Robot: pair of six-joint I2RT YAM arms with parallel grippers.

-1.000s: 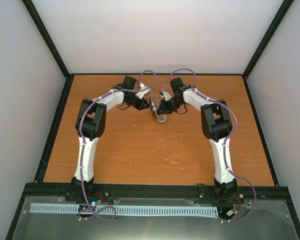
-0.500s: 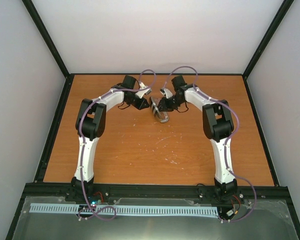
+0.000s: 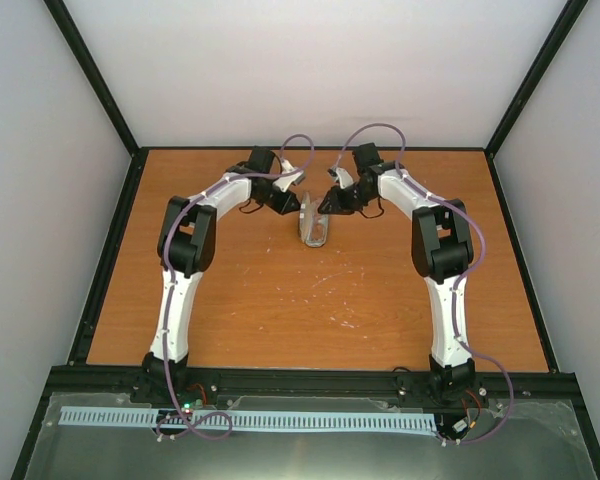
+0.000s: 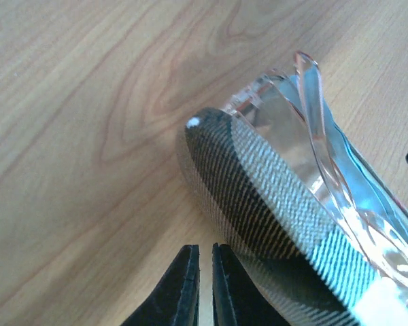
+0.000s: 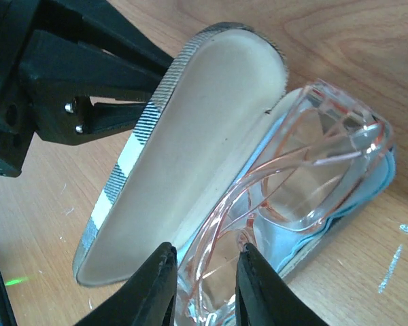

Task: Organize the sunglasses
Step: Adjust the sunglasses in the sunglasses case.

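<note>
**Far middle of the wooden table (image 3: pixel 280 300):** Two robot arms (image 3: pixel 185 240) are meeting over a striped glasses case (image 5: pixel 126 173) that is lying open between them. The case's lid (image 5: pixel 211 136) is standing up along the left side. Its cream lining is facing right and its brown-and-grey striped back is facing left.

The sunglasses (image 5: pixel 306 193), with a thin translucent pink-orange frame and clear-looking lenses, are lying lengthwise in the lower half of the case, just right of the raised lid. They are resting on a light blue cloth (image 5: pixel 377 180), whose edge is showing beneath them at one end.

The right gripper (image 5: pixel 206 252) is reaching in from the right with its fingers (image 5: pixel 153 288) apart, straddling one end of the frame. Whether the pads are touching the frame cannot be told.

The left gripper (image 4: pixel 204 250) is sitting on the left, at the striped back of the lid. Its two fingers are drawn almost together, with only a thin slit between them and nothing in it. Whether it is pressing on the lid cannot be told.

Pale scratches (image 3: pixel 330 285) are showing on the tabletop nearer the arms' bases.
</note>
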